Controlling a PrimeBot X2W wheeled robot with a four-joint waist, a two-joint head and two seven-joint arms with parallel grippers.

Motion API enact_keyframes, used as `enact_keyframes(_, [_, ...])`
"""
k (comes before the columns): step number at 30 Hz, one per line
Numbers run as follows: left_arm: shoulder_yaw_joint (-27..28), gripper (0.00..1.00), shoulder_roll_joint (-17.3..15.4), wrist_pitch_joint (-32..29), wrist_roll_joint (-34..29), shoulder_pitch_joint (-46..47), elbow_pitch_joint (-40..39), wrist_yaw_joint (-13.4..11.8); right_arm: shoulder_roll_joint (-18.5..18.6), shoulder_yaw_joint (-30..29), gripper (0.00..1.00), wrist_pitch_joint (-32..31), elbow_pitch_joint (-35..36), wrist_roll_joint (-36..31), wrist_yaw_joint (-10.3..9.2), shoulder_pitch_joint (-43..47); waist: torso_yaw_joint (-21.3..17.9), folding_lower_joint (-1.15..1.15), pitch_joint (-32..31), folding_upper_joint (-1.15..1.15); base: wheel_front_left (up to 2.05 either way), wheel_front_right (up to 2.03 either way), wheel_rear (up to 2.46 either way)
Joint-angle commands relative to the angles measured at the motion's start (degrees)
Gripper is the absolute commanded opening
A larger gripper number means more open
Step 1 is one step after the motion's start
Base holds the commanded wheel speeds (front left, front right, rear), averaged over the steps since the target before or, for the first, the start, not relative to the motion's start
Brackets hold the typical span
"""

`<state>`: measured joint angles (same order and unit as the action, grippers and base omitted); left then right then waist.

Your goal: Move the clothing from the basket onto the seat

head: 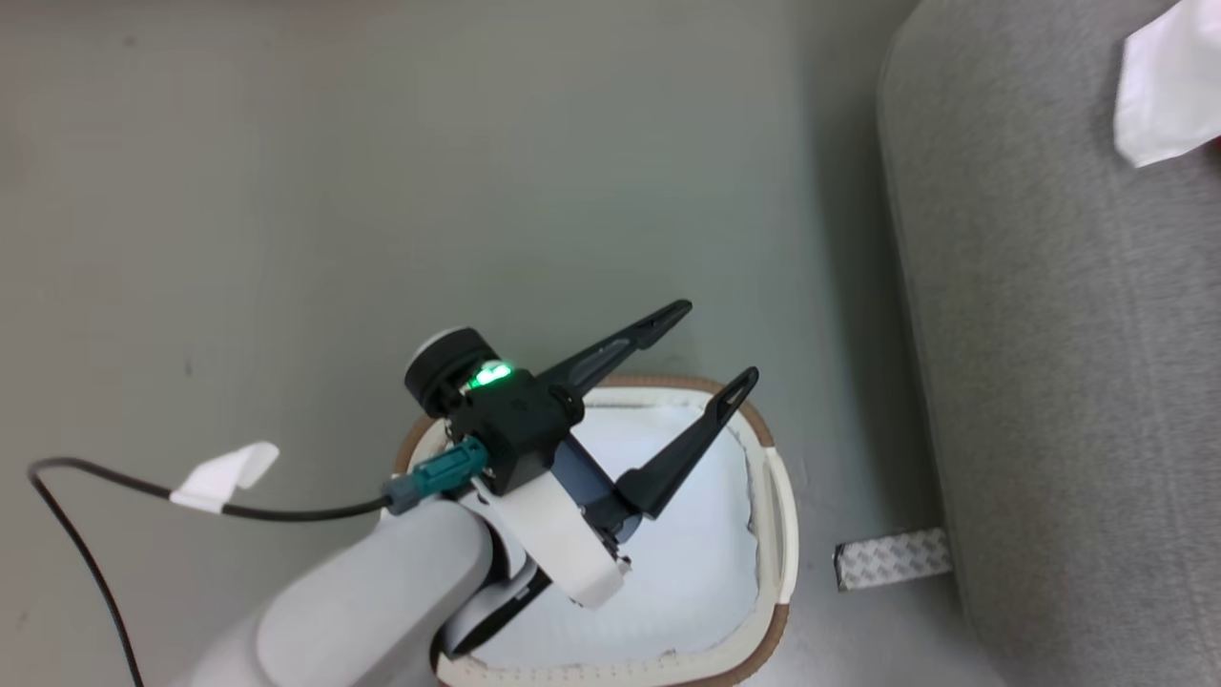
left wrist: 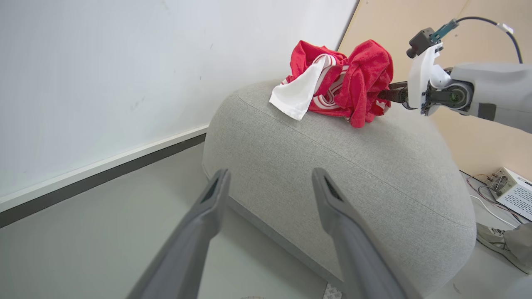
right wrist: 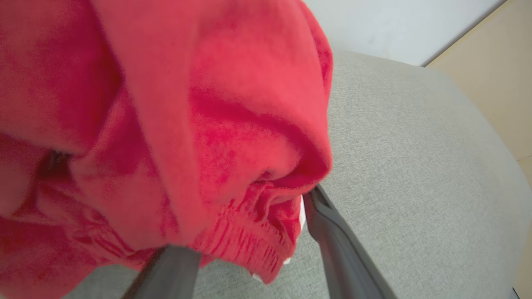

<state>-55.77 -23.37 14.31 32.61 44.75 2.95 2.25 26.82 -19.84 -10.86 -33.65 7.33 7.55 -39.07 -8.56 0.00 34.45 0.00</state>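
Below the head camera, the left gripper (head: 717,342) hangs over the basket (head: 784,534), its two fingers spread wide and holding nothing. The basket's white inside looks bare. A black cable (head: 286,513) with a white tag runs across the grey floor (head: 382,191) to that arm's wrist, and a strip of patterned tape (head: 892,558) lies between the basket and the seat (head: 1049,382). The seat stands just to the right of the basket. On its top, well away from the basket, the clothing (left wrist: 357,79) sits in a crumpled red heap with a white panel hanging toward the near edge. The right gripper (right wrist: 245,232) reaches into the heap from the far side. Its fingers stand apart, with a bunched red hem draped over and between them, and they are not pinching it. Behind the seat is a white wall (left wrist: 104,83). A white box (left wrist: 515,191) and a shoe (left wrist: 490,236) are on the floor to one side.
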Motion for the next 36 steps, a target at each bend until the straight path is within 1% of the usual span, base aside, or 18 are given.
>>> enact_keyframes(1, [0.1,1.00,0.2,0.3,0.3,-1.0,0.2,-0.2,0.9,0.4,1.00,-0.1,0.4,0.9,-0.13,1.6,-0.5,0.00,-2.6,0.00,0.00,0.00,0.00])
enact_keyframes(7, [0.9,1.00,0.7,0.7,1.4,-4.1,1.5,-1.1,3.5,4.1,1.00,-1.9,4.4,3.9,-0.13,8.0,-1.2,0.00,-9.4,0.00,0.00,0.00,0.00])
enact_keyframes(10, [1.5,1.00,0.9,0.8,2.1,-5.8,1.9,-1.7,3.9,5.0,1.00,-2.8,7.1,5.6,-0.13,11.5,-1.2,0.00,-13.0,0.00,0.00,0.00,0.00])
enact_keyframes(13, [2.5,1.00,1.2,0.8,2.6,-7.4,2.1,-2.3,5.2,5.2,1.00,-4.2,10.4,7.0,-0.14,15.1,-0.8,0.00,-16.7,0.00,0.00,0.00,0.00])
enact_keyframes(15, [3.1,1.00,1.2,0.8,2.8,-8.6,2.2,-2.8,5.7,5.6,1.00,-6.1,12.5,7.8,-0.13,17.8,-0.5,0.00,-19.3,0.00,0.00,0.00,0.00])
enact_keyframes(18, [4.4,1.00,0.9,0.8,3.0,-10.5,2.3,-3.5,6.1,4.9,1.00,-6.9,16.4,8.8,-0.13,20.3,0.2,0.00,-23.2,0.00,0.00,0.00,0.00])
enact_keyframes(22, [7.3,1.00,0.2,0.8,4.3,-13.4,2.2,-5.8,4.9,5.7,1.00,-7.4,22.3,10.9,-0.13,23.3,1.0,0.00,-27.5,0.00,0.00,0.00,0.00])
enact_keyframes(24, [9.3,1.00,-0.3,0.8,5.0,-14.8,1.7,-6.9,3.9,6.4,1.00,-6.7,25.0,12.0,-0.13,24.2,1.5,0.00,-29.2,0.00,0.00,0.00,0.00])
enact_keyframes(28, [13.2,1.00,-1.7,0.8,6.1,-18.0,1.2,-9.0,0.7,9.2,1.00,-4.6,29.0,12.8,-0.13,26.1,2.3,0.00,-32.0,0.00,0.00,0.00,0.00])
enact_keyframes(30, [15.1,1.00,-2.7,0.8,6.2,-19.6,0.9,-10.2,-0.2,10.6,1.00,-3.1,30.4,12.1,-0.14,26.6,2.6,0.00,-32.9,0.00,0.00,0.00,0.00])
enact_keyframes(33, [18.4,1.00,-4.2,0.8,6.5,-22.5,0.3,-11.8,-3.0,12.7,1.00,-0.6,31.8,11.4,-0.13,27.4,3.3,0.00,-33.8,0.00,0.00,0.00,0.00])
enact_keyframes(36, [22.4,1.00,-4.8,0.8,6.8,-25.9,-0.7,-13.3,-5.9,14.2,1.00,1.9,32.8,10.9,-0.13,28.4,3.8,0.00,-34.2,0.00,0.00,0.00,0.00])
